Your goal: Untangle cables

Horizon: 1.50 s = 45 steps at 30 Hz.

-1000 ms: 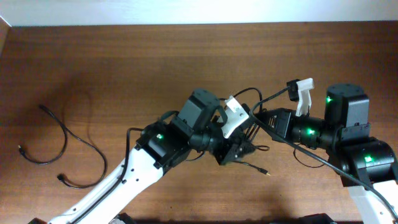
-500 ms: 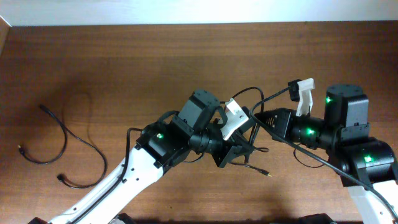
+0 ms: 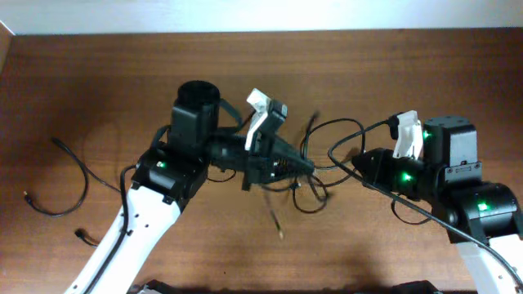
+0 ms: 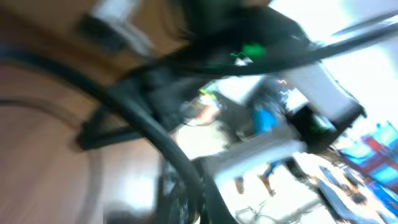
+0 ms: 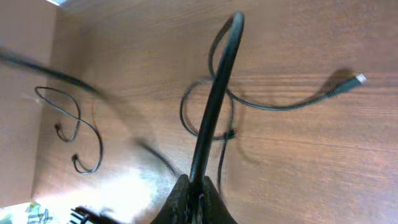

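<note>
A tangle of thin black cables (image 3: 315,175) hangs stretched between my two grippers at mid-table. My left gripper (image 3: 304,167) points right and is shut on a black cable (image 4: 168,149); the left wrist view is badly blurred. My right gripper (image 3: 358,163) points left and is shut on a black cable (image 5: 217,93), which rises from its jaws (image 5: 198,190) in a loop. Below it, cable loops (image 5: 205,118) lie on the table, with a silver-tipped plug (image 5: 357,78) at the right. A blurred plug end (image 3: 278,224) dangles under the tangle.
A separate loose black cable (image 3: 73,184) lies curled on the brown wooden table (image 3: 163,73) at the far left; it also shows in the right wrist view (image 5: 78,124). The table's pale back edge (image 3: 261,16) runs along the top.
My left arm has swung left and back, dragging the tangle left and stretching it. My right gripper drew slightly right, still holding its cable. A plug end now swings loose below.
</note>
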Available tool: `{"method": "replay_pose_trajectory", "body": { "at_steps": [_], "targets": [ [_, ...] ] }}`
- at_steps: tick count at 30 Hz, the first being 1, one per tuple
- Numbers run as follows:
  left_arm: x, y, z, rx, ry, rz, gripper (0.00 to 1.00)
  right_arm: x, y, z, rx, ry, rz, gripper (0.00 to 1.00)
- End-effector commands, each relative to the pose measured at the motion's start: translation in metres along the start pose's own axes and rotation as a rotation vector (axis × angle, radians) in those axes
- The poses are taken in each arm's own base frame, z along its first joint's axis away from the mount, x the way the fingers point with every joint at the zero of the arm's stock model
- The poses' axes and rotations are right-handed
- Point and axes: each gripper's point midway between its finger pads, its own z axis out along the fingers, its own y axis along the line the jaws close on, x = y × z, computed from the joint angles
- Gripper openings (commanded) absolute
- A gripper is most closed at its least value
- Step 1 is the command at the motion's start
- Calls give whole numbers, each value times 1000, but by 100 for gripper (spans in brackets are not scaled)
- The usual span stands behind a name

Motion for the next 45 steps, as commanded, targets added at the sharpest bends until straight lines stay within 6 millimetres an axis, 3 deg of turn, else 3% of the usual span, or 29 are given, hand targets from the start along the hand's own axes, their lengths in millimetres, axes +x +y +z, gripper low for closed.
{"method": "replay_pose_trajectory", "body": {
  "at_steps": [1,3,5,7,8,9,10,12,14,17,19,22,25,27,32,37,38,39,40,42,43,44,45],
  "targets": [
    [-4,-51,-8,231,44,48,0,-6,-9,5,47,-2,-4,4],
    [-6,-47,-7,207,35,52,0,-4,-12,12,49,26,7,4],
    [-13,-29,-12,113,-4,55,0,3,-14,10,59,47,17,4],
    [-21,19,-30,-136,-85,-41,0,6,-13,6,59,46,12,4],
    [-12,54,-45,-327,-113,-165,21,5,-11,2,54,35,7,4],
    [4,81,-59,-487,-112,-274,73,5,-10,0,51,27,3,4],
    [21,99,-70,-615,-93,-360,99,4,-8,-3,44,12,-4,4],
    [72,124,-101,-897,2,-537,99,-7,2,-13,13,-60,-32,4],
    [88,120,-103,-904,103,-479,99,-16,19,-22,-64,-117,-68,4],
    [99,115,-102,-881,187,-418,99,-34,65,-44,-274,-224,-181,4],
    [90,94,-79,-676,212,-255,99,-38,83,-57,-351,-267,-227,4],
    [73,52,-49,-350,186,21,99,-39,83,-57,-360,-260,-180,4],
    [80,22,-10,-170,257,291,99,-32,91,-59,-414,-224,-171,4],
    [77,13,8,-118,262,379,99,-28,95,-59,-443,-197,-173,4],
    [79,21,30,-126,298,438,99,-15,108,-64,-536,-133,-192,4],
    [86,17,52,-34,304,453,100,-14,109,-64,-544,-127,-194,4],
    [86,14,54,-11,297,452,69,-15,108,-63,-533,-131,-190,4],
    [82,5,56,39,269,464,20,-17,104,-59,-517,-128,-182,4],
    [78,-2,57,77,247,474,0,-17,101,-55,-498,-123,-169,4],
    [62,-41,55,284,132,538,0,-18,73,-35,-354,-100,-100,5],
    [52,-53,52,316,106,564,0,-17,60,-27,-291,-93,-80,22],
    [44,-61,50,313,93,579,0,-18,46,-20,-215,-88,-52,93],
    [34,-70,48,303,73,614,0,-17,36,-17,-167,-86,-36,96]
  ]
}}
